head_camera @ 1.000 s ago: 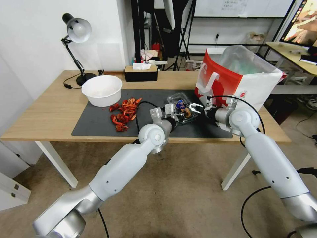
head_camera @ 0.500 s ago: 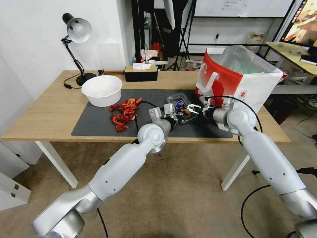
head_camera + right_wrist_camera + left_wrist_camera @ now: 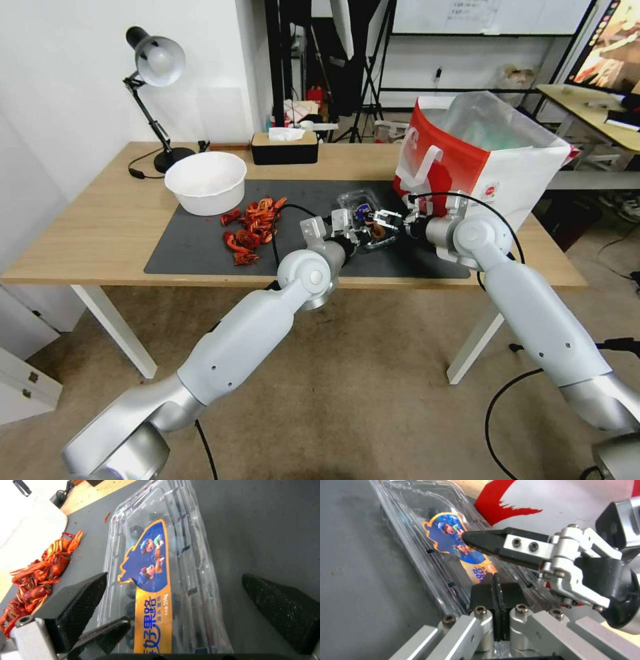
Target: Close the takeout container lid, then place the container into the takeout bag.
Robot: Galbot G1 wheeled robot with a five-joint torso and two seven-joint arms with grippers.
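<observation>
Keeps the pads of the left gripper pressed flat together at the near end of the container. Cannot tell whether the thin rim is nipped between them. Spreads the right gripper wide, with its fingers straddling the box and both tips clear of the label on the lid.

Finds the lid lying down over the berries, apparently closed. Cannot tell whether the catches have snapped.

Sits on the dark mat, just beside the bag, which stands open-topped on the table. Leaves the bowl and the heap of red crayfish close together, towards the left arm.

Looks light, thin-walled and springy — likely to buckle or pop open under a hard squeeze, and slick enough to slide on the mat. Better to grip across the two long sides, low on the stiffer ribbed walls, not on the flat lid panel — gently, and kept level so the berries do not roll.
</observation>
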